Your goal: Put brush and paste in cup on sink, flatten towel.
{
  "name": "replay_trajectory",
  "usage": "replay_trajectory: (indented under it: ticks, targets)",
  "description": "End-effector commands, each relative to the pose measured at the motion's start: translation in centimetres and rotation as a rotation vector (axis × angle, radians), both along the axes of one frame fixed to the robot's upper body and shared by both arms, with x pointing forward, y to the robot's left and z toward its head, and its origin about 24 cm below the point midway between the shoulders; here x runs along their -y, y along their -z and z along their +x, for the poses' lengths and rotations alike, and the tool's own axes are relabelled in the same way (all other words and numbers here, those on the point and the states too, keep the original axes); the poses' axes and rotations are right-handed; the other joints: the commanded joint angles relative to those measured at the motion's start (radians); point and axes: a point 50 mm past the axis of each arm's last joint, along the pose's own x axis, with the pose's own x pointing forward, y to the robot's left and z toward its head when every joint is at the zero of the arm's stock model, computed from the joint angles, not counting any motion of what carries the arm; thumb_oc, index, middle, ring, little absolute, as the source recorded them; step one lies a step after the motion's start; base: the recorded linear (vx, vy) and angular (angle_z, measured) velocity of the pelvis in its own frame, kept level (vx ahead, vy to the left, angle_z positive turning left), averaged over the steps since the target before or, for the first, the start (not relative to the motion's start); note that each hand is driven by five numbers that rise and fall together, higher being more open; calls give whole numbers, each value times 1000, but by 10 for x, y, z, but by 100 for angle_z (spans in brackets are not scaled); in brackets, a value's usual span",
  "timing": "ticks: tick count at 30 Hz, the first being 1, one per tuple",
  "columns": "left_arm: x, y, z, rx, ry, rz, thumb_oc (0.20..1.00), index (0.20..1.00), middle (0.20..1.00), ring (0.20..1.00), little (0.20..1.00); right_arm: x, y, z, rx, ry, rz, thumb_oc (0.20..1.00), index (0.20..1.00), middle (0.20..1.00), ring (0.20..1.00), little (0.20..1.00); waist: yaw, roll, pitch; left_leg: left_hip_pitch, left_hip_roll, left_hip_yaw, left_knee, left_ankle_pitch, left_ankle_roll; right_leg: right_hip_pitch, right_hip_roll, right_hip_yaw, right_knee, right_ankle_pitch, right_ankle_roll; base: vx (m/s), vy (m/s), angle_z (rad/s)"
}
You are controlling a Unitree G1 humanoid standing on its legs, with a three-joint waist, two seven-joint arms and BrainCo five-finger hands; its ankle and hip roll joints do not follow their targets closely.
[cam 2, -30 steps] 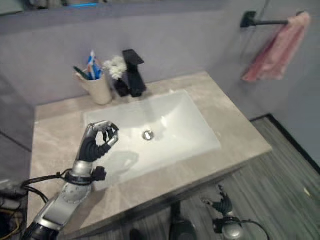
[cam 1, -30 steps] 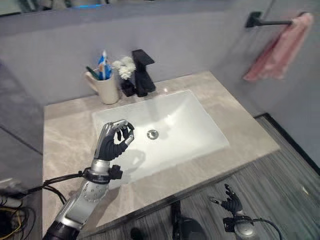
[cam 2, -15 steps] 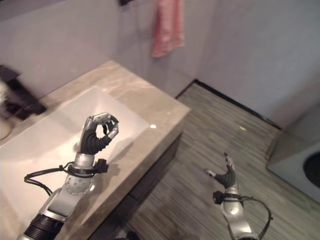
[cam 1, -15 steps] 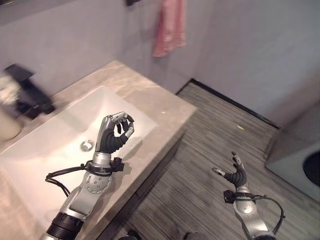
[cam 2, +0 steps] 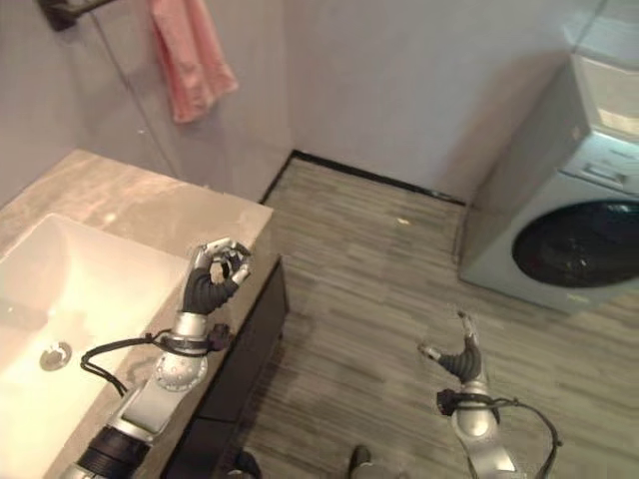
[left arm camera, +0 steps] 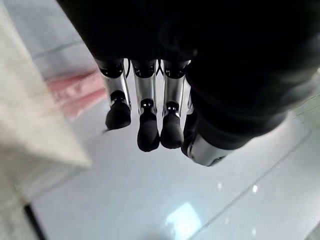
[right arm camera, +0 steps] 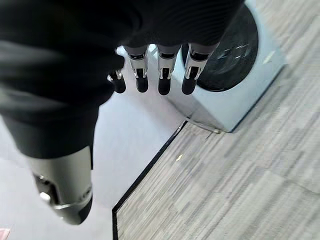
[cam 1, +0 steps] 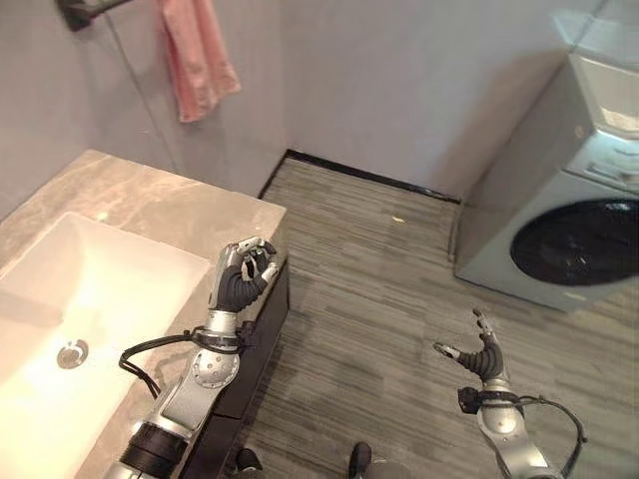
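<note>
A pink towel [cam 1: 200, 58] hangs bunched from a black bar [cam 1: 85, 10] on the wall at the upper left. In the left wrist view the towel [left arm camera: 75, 92] shows as a pink patch past the fingers. My left hand [cam 1: 243, 281] is raised over the right end of the stone counter [cam 1: 170, 205], fingers curled to the thumb and holding nothing. High above the floor at the lower right, my right hand [cam 1: 482, 354] has relaxed, spread fingers and is empty.
The white sink basin [cam 1: 100, 289] with its drain [cam 1: 72, 353] lies left of my left hand. A washing machine [cam 1: 569, 230] stands at the right wall, also seen past my right hand's fingers [right arm camera: 165, 75]. Striped wood floor [cam 1: 379, 269] spreads between counter and machine.
The camera has swung right: cup, brush and tap have left the picture, the towel now sits upper left and the washing machine has come in. Both hands keep their poses.
</note>
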Motion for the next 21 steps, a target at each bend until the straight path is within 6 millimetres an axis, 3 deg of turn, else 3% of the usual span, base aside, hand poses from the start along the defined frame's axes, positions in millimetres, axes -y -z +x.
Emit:
replay_trajectory:
  ticks: [1, 6, 14, 17, 20, 21]
  targets:
    - [2, -14, 1, 85, 7, -7, 200, 200, 200, 200, 200, -3, -29, 30, 134, -84, -38, 1000, 1000, 1000, 1000, 1000, 33, 21, 36, -103, -148, -220, 32, -71, -24, 6, 69, 51, 62, -73, 47, 36, -39, -99]
    - [4, -1, 2, 9, 44, 35, 200, 200, 200, 200, 200, -5, -27, 34, 129, -82, -27, 1000, 1000, 1000, 1000, 1000, 32, 35, 28, -119, -202, -237, 34, -73, 1, -7, 81, 96, 71, -72, 45, 52, 37, -101]
    - [8, 24, 3, -120, 77, 57, 200, 200, 200, 200, 200, -9, -14, 27, 79, -48, 35, 1000, 1000, 1000, 1000, 1000, -1, 50, 13, -36, -210, -190, -39, -86, 49, -52, 77, 167, 172, -102, 64, 86, 130, -35]
    - [6, 30, -1, -163, 93, 81, 200, 200, 200, 200, 200, -14, -1, 27, 4, -66, 79, 1000, 1000, 1000, 1000, 1000, 17, 48, 30, -4, -201, -145, -76, -85, 69, -130, 54, 126, 320, -79, 112, 57, 119, -42]
    - [1, 43, -8, -244, 88, 53, 200, 200, 200, 200, 200, -18, 9, 24, -51, -78, 99, 1000, 1000, 1000, 1000, 1000, 34, 36, 39, 29, -196, -110, -99, -92, 72, -152, -4, 16, 340, -20, 132, 59, 28, -89]
    - [-2, 48, -9, -274, 72, 21, 357, 357, 357, 357, 357, -20, 13, 22, -73, -83, 119, 1000, 1000, 1000, 1000, 1000, 36, 32, 39, 39, -192, -99, -104, -95, 71, -153, -16, -9, 320, -12, 129, 67, -49, -66]
